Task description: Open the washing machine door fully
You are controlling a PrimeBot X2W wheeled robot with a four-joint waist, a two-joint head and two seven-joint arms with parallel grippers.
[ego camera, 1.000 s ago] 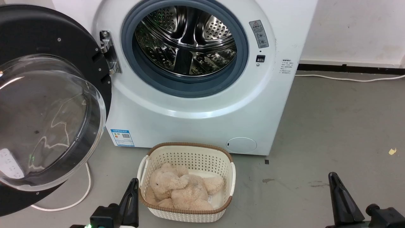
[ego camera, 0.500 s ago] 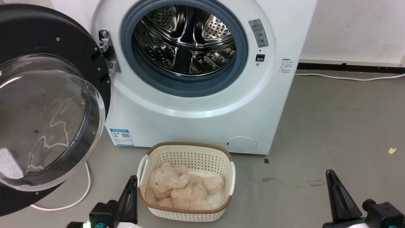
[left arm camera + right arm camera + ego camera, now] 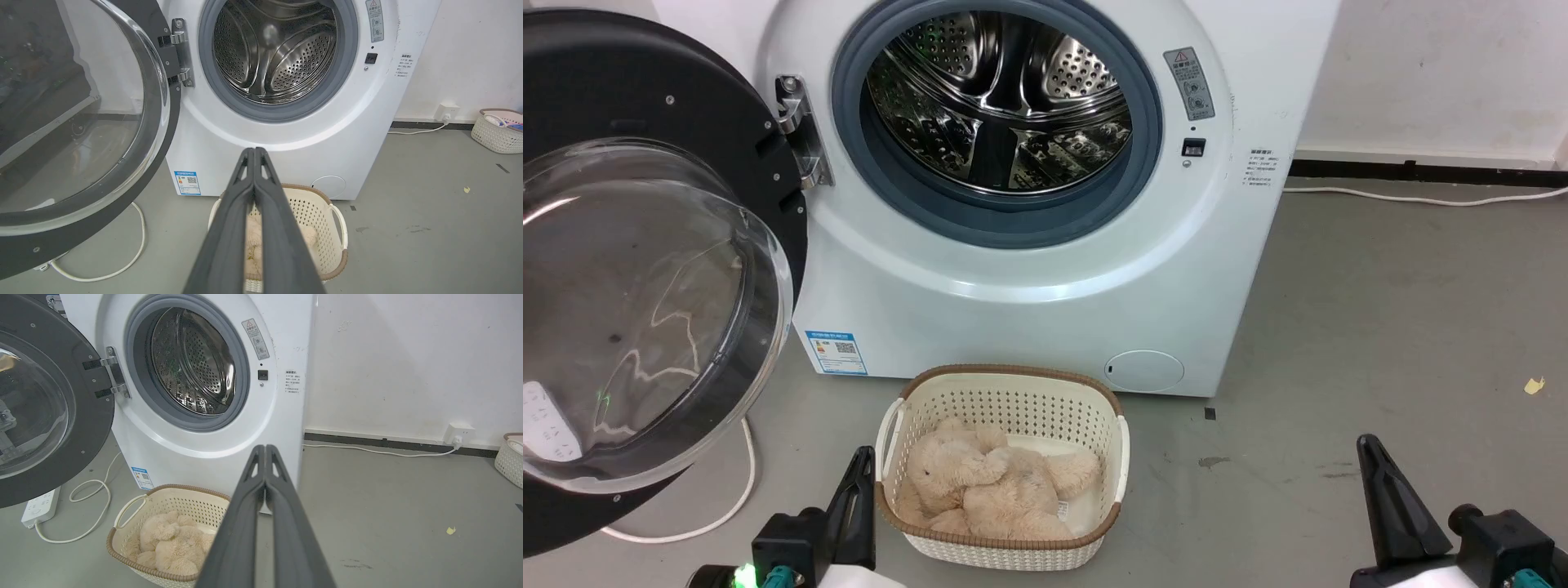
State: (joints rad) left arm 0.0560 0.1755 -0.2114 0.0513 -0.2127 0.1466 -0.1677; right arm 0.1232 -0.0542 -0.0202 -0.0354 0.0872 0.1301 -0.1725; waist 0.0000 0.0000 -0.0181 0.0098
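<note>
black-rimmed washing machine door (image 3: 645, 278) stands swung wide on its hinge (image 3: 800, 131), off to the left of the steel drum (image 3: 1001, 106), glass bowl bulging towards me. my left gripper (image 3: 254, 152) has its fingers pressed together, gripping nothing, low beside the basket (image 3: 1005, 376) with the plush bear (image 3: 988, 490). right gripper (image 3: 265, 448) is the same: closed, empty, over the grey floor (image 3: 1380, 327).

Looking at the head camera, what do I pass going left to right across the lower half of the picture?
washing machine door → left gripper → laundry basket holding a plush bear → right gripper
</note>
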